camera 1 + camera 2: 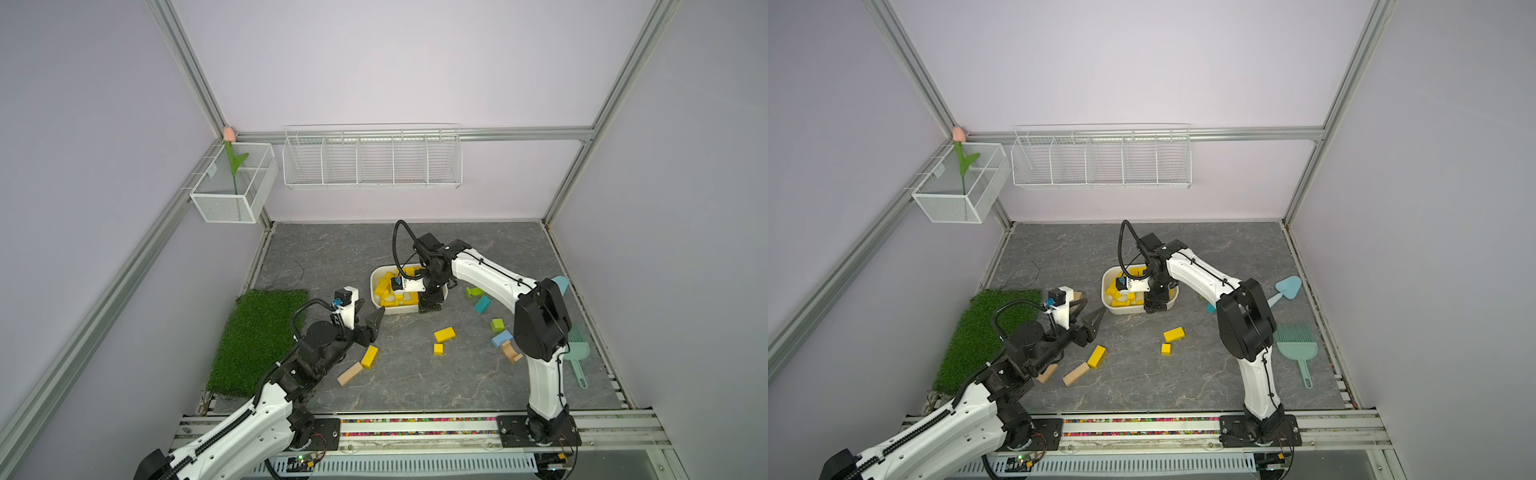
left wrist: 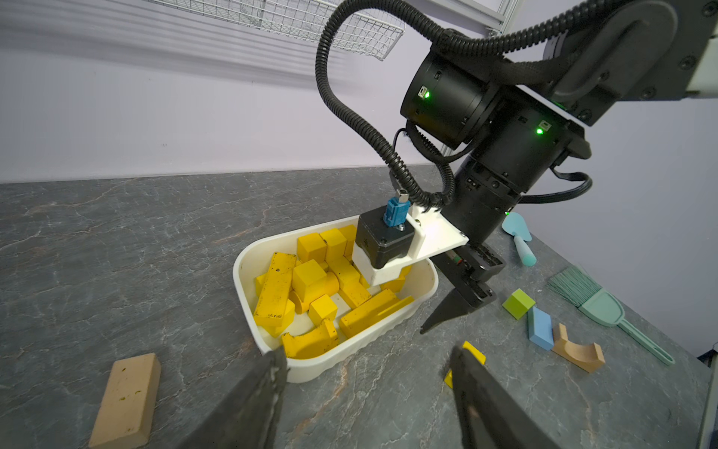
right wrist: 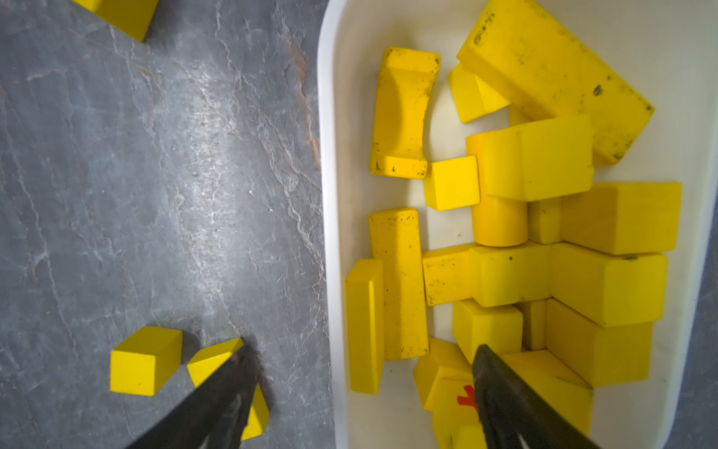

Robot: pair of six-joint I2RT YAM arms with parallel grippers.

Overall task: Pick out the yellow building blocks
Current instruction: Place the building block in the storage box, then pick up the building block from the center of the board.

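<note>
Right gripper (image 3: 361, 350) wide open, empty, straddled the rim of the white oval plastic tub (image 2: 236, 276) mid-table; left gripper (image 2: 369, 352) half open, empty. Yellow painted wooden blocks (image 2: 309, 274) were mostly in the tub, three loose outside. Sideways retreat could hook the rim and spill them.

In both top views you look down from high at the front over the whole table (image 1: 415, 382). Your left wrist camera faces the white tub (image 2: 330, 363) of yellow building blocks (image 2: 311, 276) from low and near. Your right wrist camera hangs close over them, seemingly straight down.
</note>
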